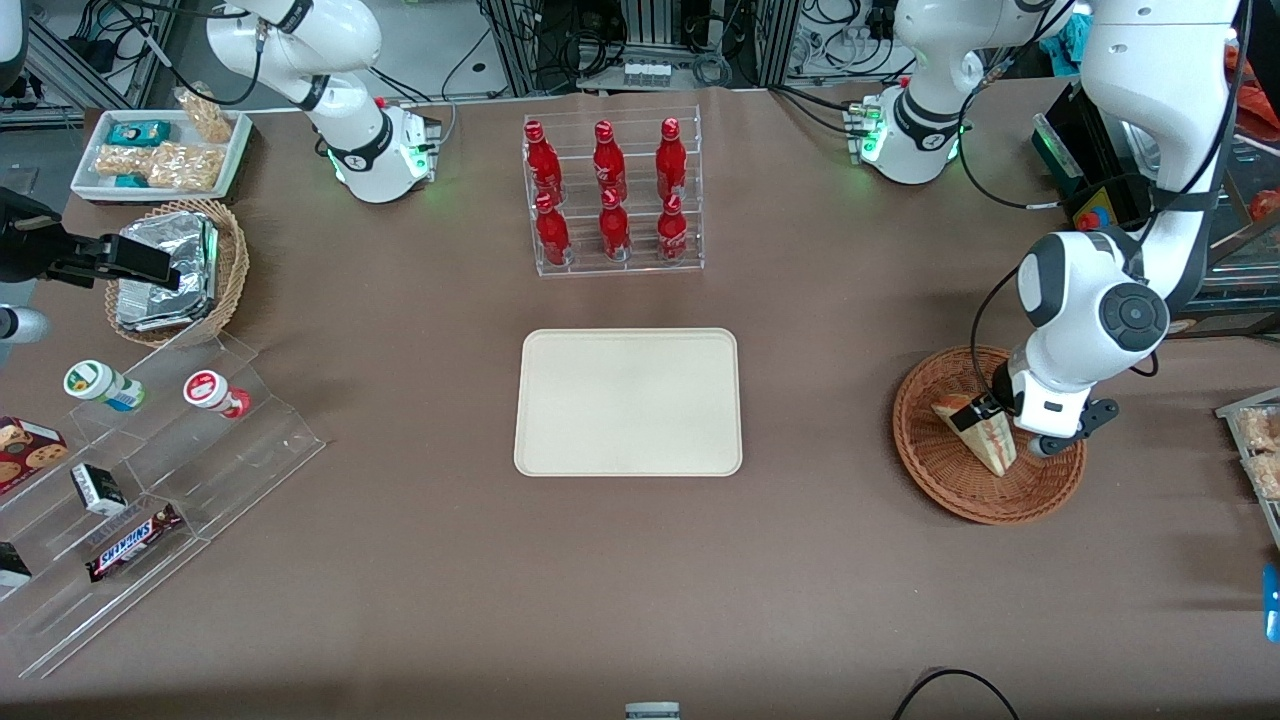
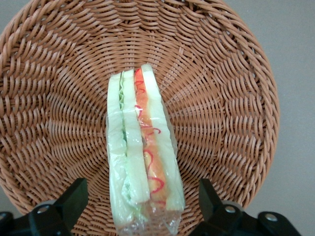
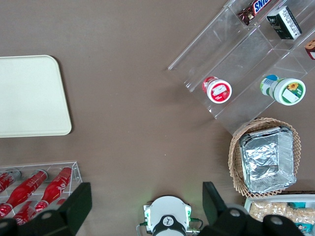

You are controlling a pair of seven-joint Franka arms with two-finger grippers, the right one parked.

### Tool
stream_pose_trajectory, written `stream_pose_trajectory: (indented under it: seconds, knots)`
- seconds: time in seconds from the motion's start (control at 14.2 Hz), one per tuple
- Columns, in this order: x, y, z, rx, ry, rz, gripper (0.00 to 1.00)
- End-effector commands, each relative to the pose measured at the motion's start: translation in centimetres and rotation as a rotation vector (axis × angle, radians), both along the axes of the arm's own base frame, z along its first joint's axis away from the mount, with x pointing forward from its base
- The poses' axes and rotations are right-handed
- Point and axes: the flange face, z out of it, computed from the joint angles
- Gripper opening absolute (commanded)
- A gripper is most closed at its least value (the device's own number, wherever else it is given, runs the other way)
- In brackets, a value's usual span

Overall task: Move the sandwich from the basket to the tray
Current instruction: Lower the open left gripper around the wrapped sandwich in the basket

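Basket: end effector astride sandwich

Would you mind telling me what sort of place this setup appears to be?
Probably a robotics lab staged as a snack counter: cable-strewn equipment racks edge the brown table, which holds red bottles in a clear rack. The left gripper, open, hovers over the wrapped triangular sandwich in the reddish-brown wicker basket.
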Motion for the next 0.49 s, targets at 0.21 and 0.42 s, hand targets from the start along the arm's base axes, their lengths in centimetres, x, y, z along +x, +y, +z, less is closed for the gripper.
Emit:
stream_pose_trajectory:
  seconds: [0.21,0.42]
  knots:
    - [0.33,0.33,-0.55,0.005,-0.011,0.007,0.35]
    - [0.34,0.25,-0.16,0.006,-0.014,-0.002,0.18]
